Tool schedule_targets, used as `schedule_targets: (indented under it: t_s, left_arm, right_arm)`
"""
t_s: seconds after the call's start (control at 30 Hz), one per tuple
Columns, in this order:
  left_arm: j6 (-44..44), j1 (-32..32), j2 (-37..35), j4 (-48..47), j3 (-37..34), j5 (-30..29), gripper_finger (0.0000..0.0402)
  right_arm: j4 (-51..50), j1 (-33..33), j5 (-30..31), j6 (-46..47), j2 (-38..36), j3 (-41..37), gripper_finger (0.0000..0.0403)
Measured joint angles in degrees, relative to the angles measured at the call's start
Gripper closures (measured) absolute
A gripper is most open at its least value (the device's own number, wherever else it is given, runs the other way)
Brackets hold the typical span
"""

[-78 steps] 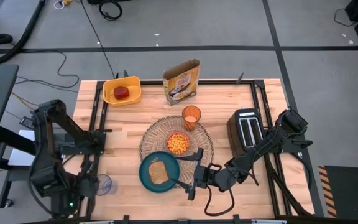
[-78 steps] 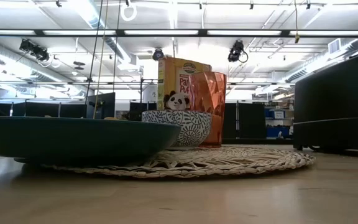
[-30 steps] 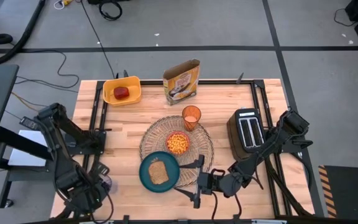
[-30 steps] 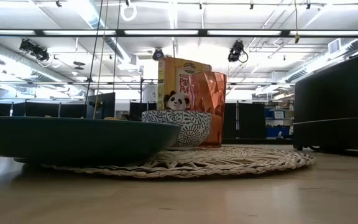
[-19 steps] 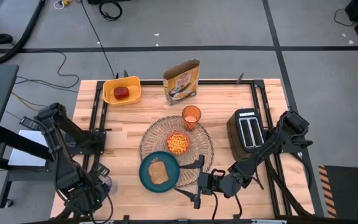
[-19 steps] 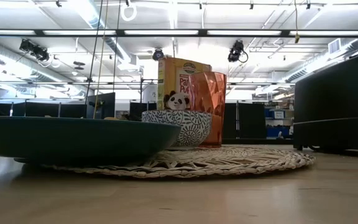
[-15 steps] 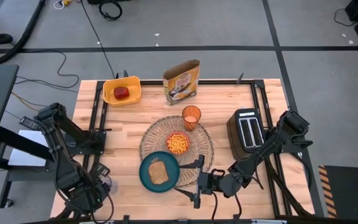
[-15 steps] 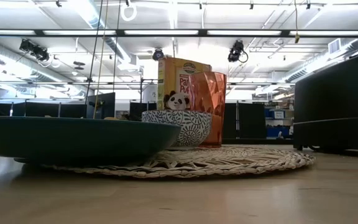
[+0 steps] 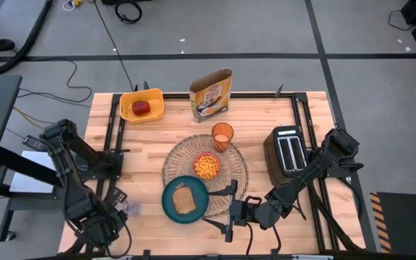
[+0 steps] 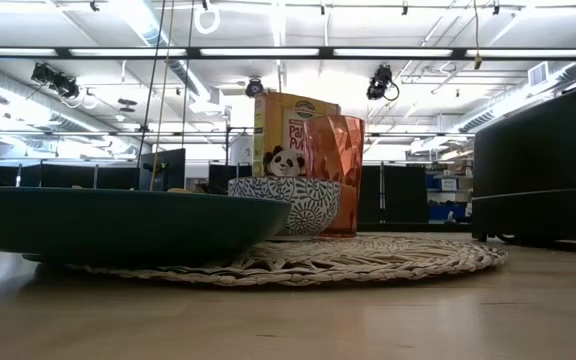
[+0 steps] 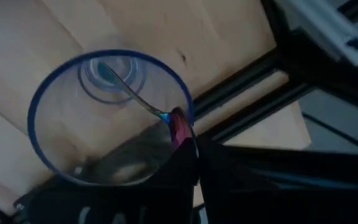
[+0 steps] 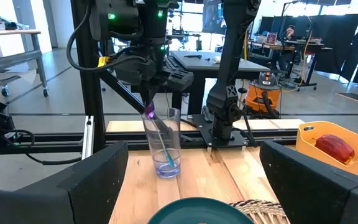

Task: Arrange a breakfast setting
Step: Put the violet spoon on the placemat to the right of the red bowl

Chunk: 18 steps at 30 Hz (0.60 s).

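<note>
my left end effector (image 12: 149, 107) pinched on the purple bowl end of the spoon (image 11: 129, 93) in the clear glass (image 12: 165, 144)

lower left of the high view: the spoon stands in the glass by the counter (image 9: 150, 137) edge. my right end effector (image 9: 224, 211) sits wide open, holding nothing, just beside the teal plate with toast (image 9: 184, 199), lower centre. bowl of cereal (image 9: 206, 166) and orange cup (image 9: 222, 135) sit on the woven placemat (image 9: 181, 155); the apple (image 9: 141, 107) lies in the yellow bin (image 9: 154, 100), upper left.

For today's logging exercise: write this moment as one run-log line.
left gripper: shut on spoon in clear glass | right gripper: open beside teal plate | apple: in yellow bin
</note>
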Motion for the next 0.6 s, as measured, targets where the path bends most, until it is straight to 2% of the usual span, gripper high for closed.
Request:
schedule_targets:
  t_s: [0.43,0.6]
  left_arm:
    - [-1.0,2.8,-4.4,-1.2,0.0,0.4,0.0386]
    - [-0.9,4.6,-6.3,-2.4,0.0,3.7,0.0386]
  right_arm:
    - [0.0,0.0,0.0,0.4,0.0,0.0,0.0030]
    - [0.0,0.0,-0.1,0.5,0.0,0.0,0.0030]
